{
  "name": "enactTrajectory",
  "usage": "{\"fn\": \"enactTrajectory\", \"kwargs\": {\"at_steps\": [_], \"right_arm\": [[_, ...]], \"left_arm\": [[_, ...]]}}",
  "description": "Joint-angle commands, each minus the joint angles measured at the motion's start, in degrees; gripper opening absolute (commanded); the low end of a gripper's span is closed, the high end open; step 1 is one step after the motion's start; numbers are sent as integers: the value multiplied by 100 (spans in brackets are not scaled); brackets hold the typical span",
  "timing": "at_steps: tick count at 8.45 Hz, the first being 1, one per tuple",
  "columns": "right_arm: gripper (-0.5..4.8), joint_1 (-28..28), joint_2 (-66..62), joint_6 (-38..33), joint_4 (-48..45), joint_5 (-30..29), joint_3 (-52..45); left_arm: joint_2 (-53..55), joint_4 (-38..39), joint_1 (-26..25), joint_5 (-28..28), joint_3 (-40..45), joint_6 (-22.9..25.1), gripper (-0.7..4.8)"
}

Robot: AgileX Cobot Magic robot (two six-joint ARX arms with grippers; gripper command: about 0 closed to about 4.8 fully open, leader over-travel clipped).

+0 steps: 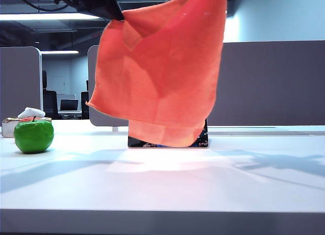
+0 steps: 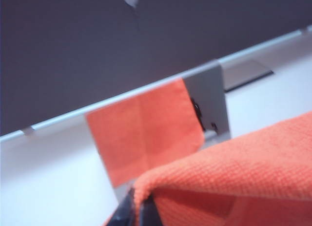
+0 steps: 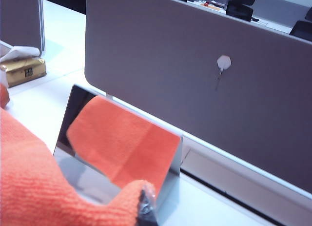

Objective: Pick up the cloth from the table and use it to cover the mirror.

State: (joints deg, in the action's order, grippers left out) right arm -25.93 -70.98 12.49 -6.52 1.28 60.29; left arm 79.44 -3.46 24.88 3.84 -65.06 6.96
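Observation:
The orange cloth (image 1: pixel 162 67) hangs spread in the air in front of the mirror (image 1: pixel 202 139), its lower edge reaching almost down to the mirror's base. My left gripper (image 1: pixel 117 14) is shut on the cloth's upper left corner. In the left wrist view the dark fingertips of this gripper (image 2: pixel 139 209) pinch a fold of the cloth (image 2: pixel 243 162), and the mirror (image 2: pixel 212 96) reflects orange. My right gripper (image 3: pixel 146 209) is shut on the other corner of the cloth (image 3: pixel 29 187), high above the mirror (image 3: pixel 90 172). In the exterior view it is above the picture's top edge.
A green apple (image 1: pixel 33 136) stands on the white table (image 1: pixel 162 184) at the left, with a tissue box (image 1: pixel 10 126) behind it. A grey desk partition (image 1: pixel 269 82) runs right behind the mirror.

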Motion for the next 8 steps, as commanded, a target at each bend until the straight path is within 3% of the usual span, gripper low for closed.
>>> {"fn": "enactTrajectory", "kwargs": {"at_steps": [1, 3, 8], "right_arm": [[-7, -7, -1191, 2, 656, 341, 1279], [-7, -7, -1456, 103, 649, 673, 1440], [-7, 203, -1821, 295, 295, 1329, 1497]], "left_arm": [[118, -914, -715, 544, -33, -55, -6], [542, -1231, -767, 931, -55, -188, -6], [1392, -1585, -780, 885, -710, -284, -5]]}}
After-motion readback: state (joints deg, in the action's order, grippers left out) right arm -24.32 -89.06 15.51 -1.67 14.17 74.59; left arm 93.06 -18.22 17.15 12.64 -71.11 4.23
